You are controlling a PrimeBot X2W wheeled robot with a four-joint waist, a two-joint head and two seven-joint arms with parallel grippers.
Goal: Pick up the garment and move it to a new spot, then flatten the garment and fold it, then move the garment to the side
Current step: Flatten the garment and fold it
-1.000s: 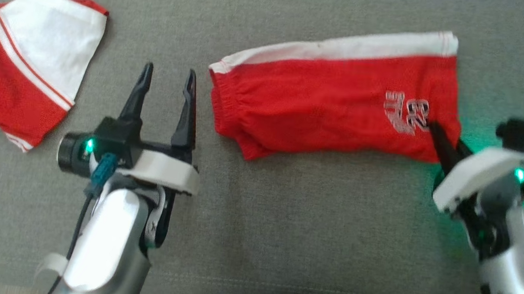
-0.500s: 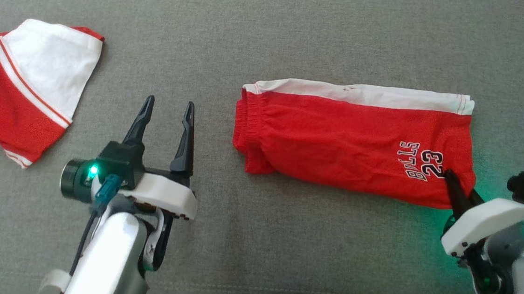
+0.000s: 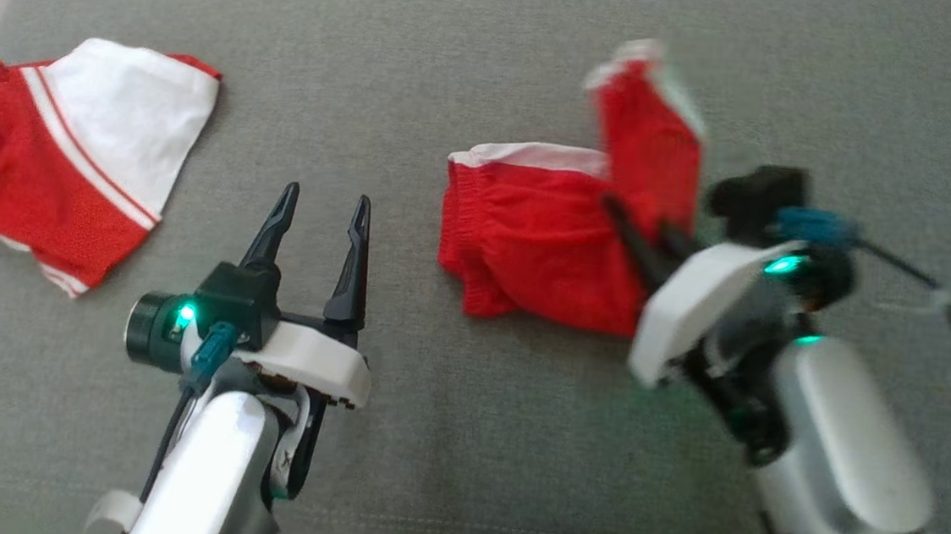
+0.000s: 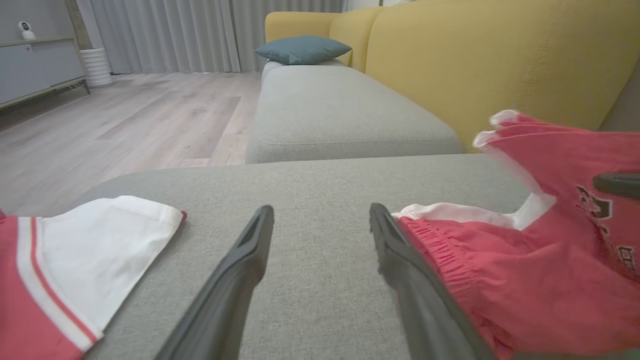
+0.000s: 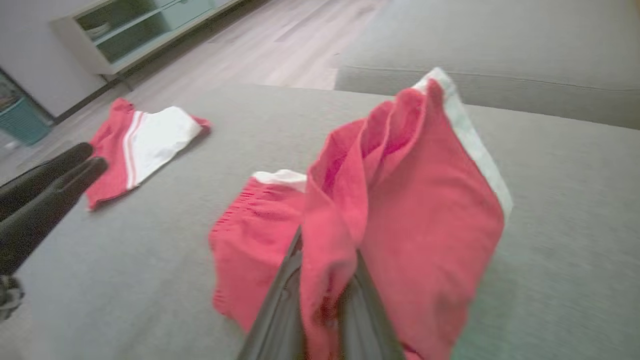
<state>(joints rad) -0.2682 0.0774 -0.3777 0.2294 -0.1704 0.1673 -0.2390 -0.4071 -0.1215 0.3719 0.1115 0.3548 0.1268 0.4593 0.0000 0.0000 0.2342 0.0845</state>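
Note:
The garment [image 3: 528, 246] is a pair of red shorts with a white side stripe, lying on the grey sofa seat [image 3: 462, 436]. My right gripper [image 3: 636, 216] is shut on its printed leg end and holds that end up, standing over the middle of the garment [image 5: 410, 210]. The cloth is pinched between the fingers [image 5: 280, 300] of my right gripper [image 5: 325, 270]. The elastic waistband end [image 4: 435, 240] still rests on the seat. My left gripper [image 3: 325, 197] is open and empty, just left of the waistband, as the left wrist view [image 4: 320, 215] also shows.
A second red and white garment [image 3: 68, 158] lies at the seat's far left. A yellow sofa back [image 4: 500, 60] rises behind the seat, with a blue cushion [image 4: 302, 49] farther along. Wooden floor [image 4: 125, 120] lies past the left edge.
My right gripper has lifted the garment's right end and carried it left, so that end now stands over the middle. The left gripper stays open in place. The head view has shifted.

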